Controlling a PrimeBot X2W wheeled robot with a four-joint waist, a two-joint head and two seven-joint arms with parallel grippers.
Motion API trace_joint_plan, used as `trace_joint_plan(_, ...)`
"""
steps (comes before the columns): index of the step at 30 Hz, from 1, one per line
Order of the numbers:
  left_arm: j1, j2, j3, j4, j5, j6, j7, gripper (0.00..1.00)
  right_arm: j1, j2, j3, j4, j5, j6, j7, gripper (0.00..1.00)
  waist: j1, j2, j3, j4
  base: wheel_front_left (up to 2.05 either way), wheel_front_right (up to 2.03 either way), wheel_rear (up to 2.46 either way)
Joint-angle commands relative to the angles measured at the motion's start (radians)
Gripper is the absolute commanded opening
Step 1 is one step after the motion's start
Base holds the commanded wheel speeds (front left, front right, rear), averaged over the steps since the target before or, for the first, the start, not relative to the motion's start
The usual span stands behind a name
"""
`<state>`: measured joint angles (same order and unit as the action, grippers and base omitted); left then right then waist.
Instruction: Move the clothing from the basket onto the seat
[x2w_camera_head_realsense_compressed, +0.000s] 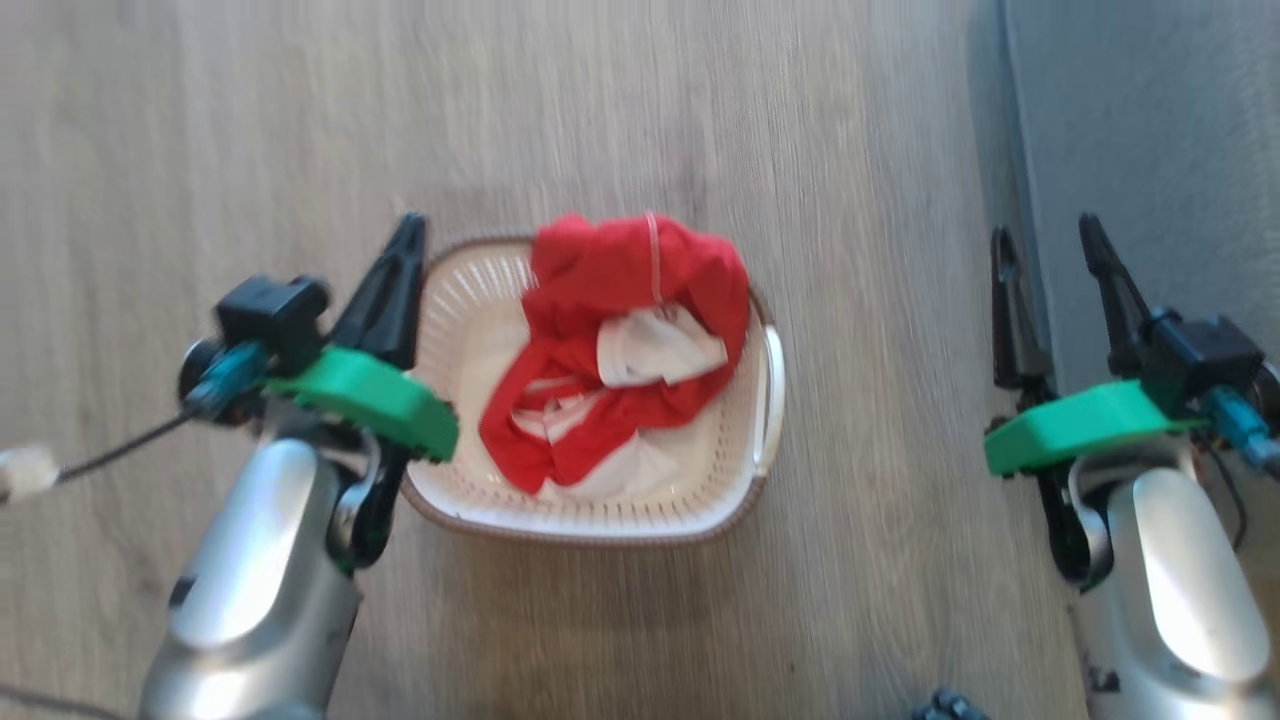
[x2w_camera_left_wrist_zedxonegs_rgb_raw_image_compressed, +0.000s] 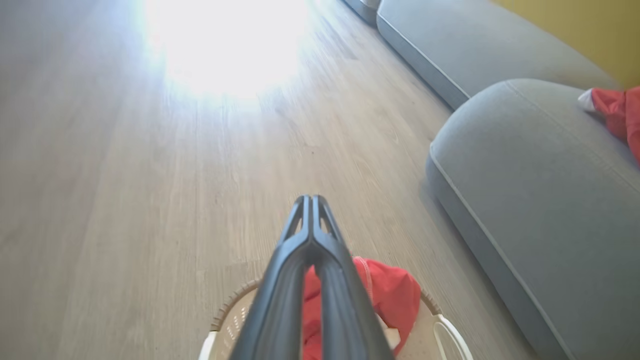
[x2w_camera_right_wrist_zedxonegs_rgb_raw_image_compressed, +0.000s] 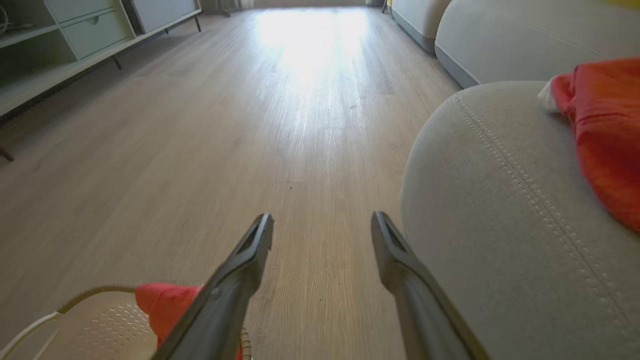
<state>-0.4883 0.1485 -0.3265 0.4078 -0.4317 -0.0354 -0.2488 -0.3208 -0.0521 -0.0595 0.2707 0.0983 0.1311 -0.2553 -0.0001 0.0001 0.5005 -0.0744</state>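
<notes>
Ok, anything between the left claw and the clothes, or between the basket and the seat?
Nothing visible. The left claw, shut, sits by the left rim of the basket, the clothes lie uncovered inside, and bare floor separates it from the seat.

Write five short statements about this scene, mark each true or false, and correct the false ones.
1. The basket is empty. False: red clothing lies in it.
2. The right hand is open. True.
3. The left hand holds clothing. False: it is shut and grips nothing.
4. A red garment lies on the seat. True.
5. The basket stands on the seat. False: it stands on the floor, beside the seat.
</notes>
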Motion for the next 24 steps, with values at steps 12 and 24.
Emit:
trace_joint_plan(12,0.243,-0.045,0.224,-0.201,0.085,0.009,-0.013,1.00,0.124,0.002,-0.007,-0.024,-0.051,0.000,-0.006,1.00,0.0001,-0.0001,-0.275,0.064,0.00,0.00,0.00)
trace_joint_plan(24,0.407,-0.088,0.334,-0.251,0.156,-0.028,-0.013,1.00,0.228,0.002,-0.043,-0.029,-0.077,0.000,-0.006,1.00,0.0001,-0.0001,-0.409,0.079,0.00,0.00,0.00)
